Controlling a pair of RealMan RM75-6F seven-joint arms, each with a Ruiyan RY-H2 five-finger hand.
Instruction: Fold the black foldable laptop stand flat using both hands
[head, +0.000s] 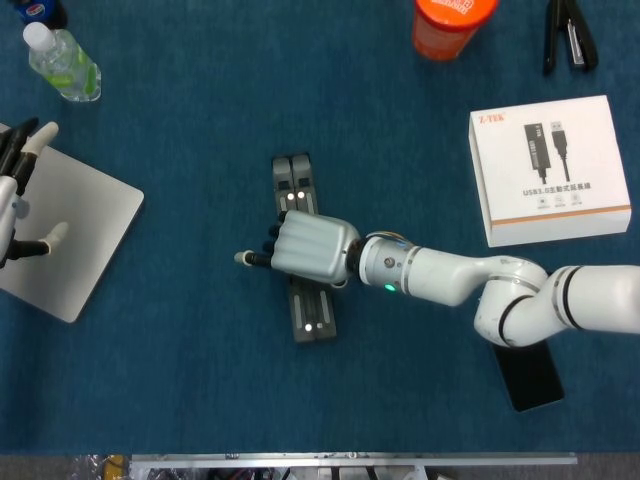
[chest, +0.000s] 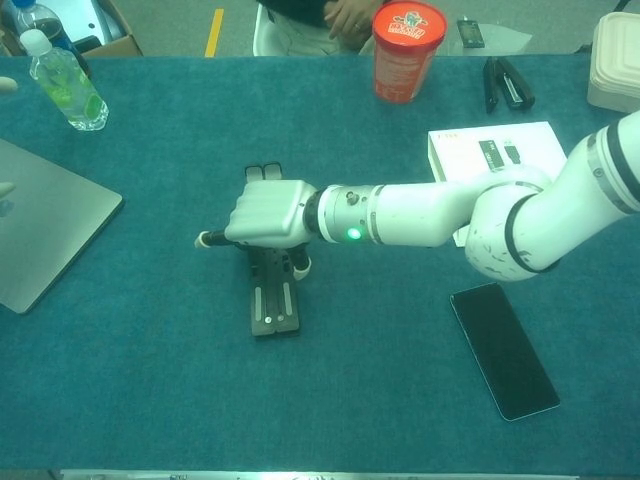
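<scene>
Right hand (head: 310, 247) mostly open; left hand (head: 18, 190) spread.

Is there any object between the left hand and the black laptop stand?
Nothing visible does. The left hand is over the laptop; only bare table lies between it and the stand, where the right hand rests.

The right hand (head: 310, 248) has a smooth silver-grey back shell, dark fingers and a pale tip on its thumb. Behind it runs a glossy white arm (head: 455, 280) built of rounded segments, with black rings at the joints and a small green light near the wrist. The left hand (head: 18, 190) shows dark fingers with cream tips
</scene>
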